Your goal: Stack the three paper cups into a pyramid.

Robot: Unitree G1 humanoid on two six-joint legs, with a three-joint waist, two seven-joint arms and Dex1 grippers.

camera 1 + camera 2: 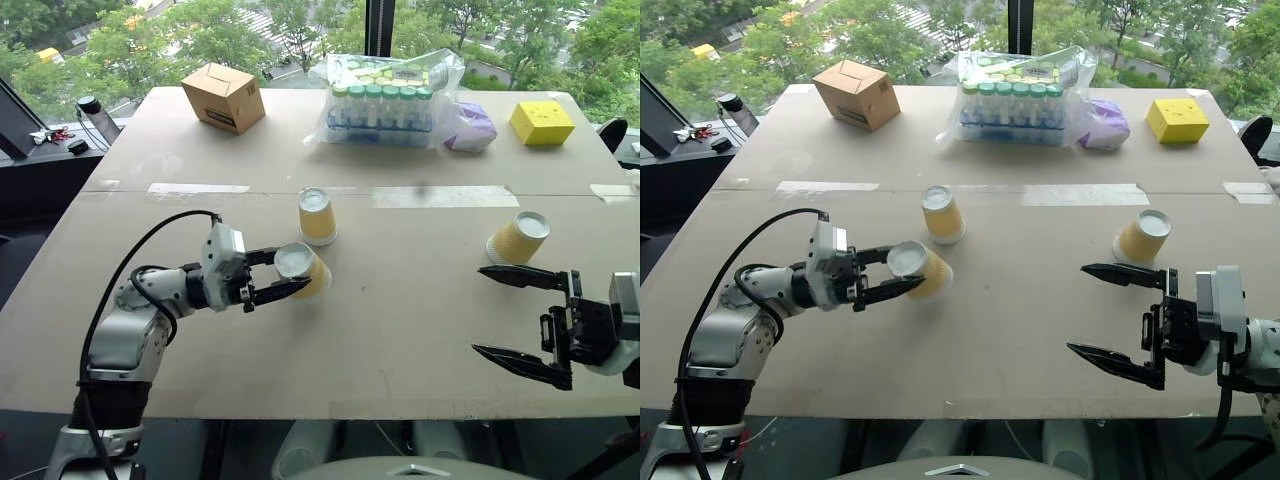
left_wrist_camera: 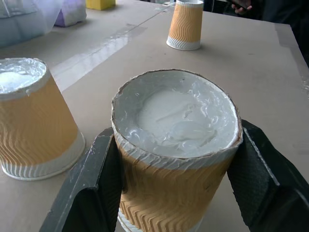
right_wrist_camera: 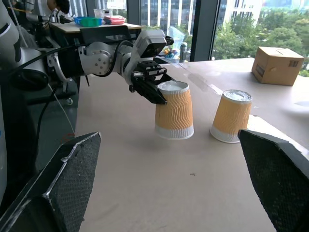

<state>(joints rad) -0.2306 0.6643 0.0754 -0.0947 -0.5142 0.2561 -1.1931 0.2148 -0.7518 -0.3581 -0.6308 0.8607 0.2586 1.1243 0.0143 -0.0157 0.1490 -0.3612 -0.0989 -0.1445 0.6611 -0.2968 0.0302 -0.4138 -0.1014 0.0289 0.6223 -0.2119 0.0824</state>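
Paper cups: three [image 1: 304, 270] [image 1: 317, 215] [image 1: 520, 238]. Cardboard box [image 1: 223, 97]: one. Yellow box [image 1: 541, 122]: one. Bag of green-capped vials [image 1: 385, 98]: one. Purple packet [image 1: 470, 128]: one.

Bright, even daylight from the windows [image 1: 300, 30]; soft shadows; sharp focus

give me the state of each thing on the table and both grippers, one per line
left gripper: shut on the near cup
near cup: upside down on the table, gripped at its sides
middle cup: upside down, free, apart from the near cup
right cup: upside down, free, off alone
right gripper: open, holding nothing
cardboard box: closed
bag of vials: vials capped green
yellow box: closed
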